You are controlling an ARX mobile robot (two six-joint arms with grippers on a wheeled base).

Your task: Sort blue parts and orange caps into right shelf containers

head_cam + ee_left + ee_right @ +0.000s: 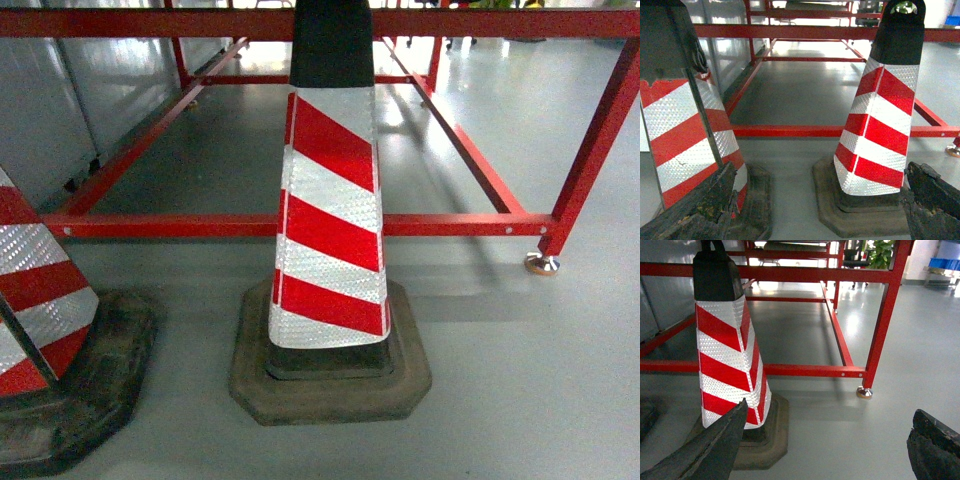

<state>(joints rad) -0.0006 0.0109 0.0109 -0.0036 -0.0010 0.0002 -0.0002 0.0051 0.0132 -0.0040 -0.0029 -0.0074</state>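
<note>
Red-and-white reflective traffic cone [330, 230] on octagonal rubber base, second cone [35, 300] left, glossy red steel frame [300, 225] behind, left gripper [817, 210] fingers apart, right gripper [830, 450] fingers apart, blue crates [945, 264] far right, distant.

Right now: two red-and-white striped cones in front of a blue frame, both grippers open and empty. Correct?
Not quite: the frame is red, not blue, as the head view shows. The two cones stand before it, and the left gripper and right gripper are open and empty.
</note>
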